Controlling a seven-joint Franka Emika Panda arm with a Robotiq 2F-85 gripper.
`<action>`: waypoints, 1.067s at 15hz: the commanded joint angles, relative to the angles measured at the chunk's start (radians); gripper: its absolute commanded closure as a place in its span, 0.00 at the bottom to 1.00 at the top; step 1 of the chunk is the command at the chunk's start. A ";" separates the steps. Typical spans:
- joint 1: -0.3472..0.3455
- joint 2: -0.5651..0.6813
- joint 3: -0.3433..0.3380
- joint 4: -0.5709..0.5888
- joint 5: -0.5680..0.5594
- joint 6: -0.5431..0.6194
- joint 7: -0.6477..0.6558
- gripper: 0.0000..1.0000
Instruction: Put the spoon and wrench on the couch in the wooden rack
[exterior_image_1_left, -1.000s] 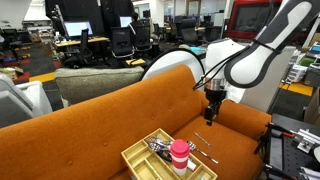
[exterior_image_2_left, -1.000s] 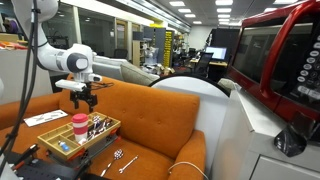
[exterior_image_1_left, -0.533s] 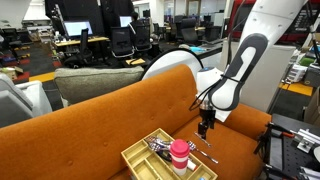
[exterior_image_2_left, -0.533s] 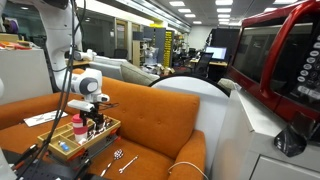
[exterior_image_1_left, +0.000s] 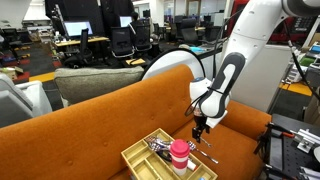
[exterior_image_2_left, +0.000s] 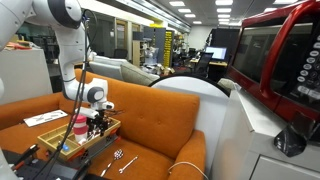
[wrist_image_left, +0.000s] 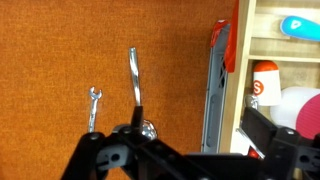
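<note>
The spoon (wrist_image_left: 134, 78) lies on the seat of the burnt-orange couch (exterior_image_1_left: 110, 115), its bowl under my gripper. The small wrench (wrist_image_left: 92, 108) lies beside it, farther from the rack. Both also show in an exterior view, spoon (exterior_image_2_left: 116, 156) and wrench (exterior_image_2_left: 128, 164). The wooden rack (exterior_image_1_left: 140, 157) sits on a raised support beside them and also shows in the other views (exterior_image_2_left: 60, 152) (wrist_image_left: 243, 70). My gripper (wrist_image_left: 195, 142) is open and empty, low over the seat between the spoon and the rack, as both exterior views (exterior_image_1_left: 198, 130) (exterior_image_2_left: 95, 123) show.
A pink-red cup (exterior_image_1_left: 179, 155) stands in the rack, with a white bottle (wrist_image_left: 262, 82) and small tools. A grey and red support stands under the rack. A grey-green sofa (exterior_image_1_left: 95, 78) stands behind the couch. A red microwave oven (exterior_image_2_left: 275, 70) is close by.
The arm has come down from higher up to just over the seat, next to the rack. The spoon, wrench and rack have not moved.
</note>
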 joint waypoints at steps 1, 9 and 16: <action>0.004 0.000 -0.003 0.004 0.006 -0.005 -0.004 0.00; -0.014 0.282 -0.029 0.219 -0.007 0.028 -0.034 0.00; 0.001 0.583 -0.083 0.546 -0.028 -0.056 -0.037 0.00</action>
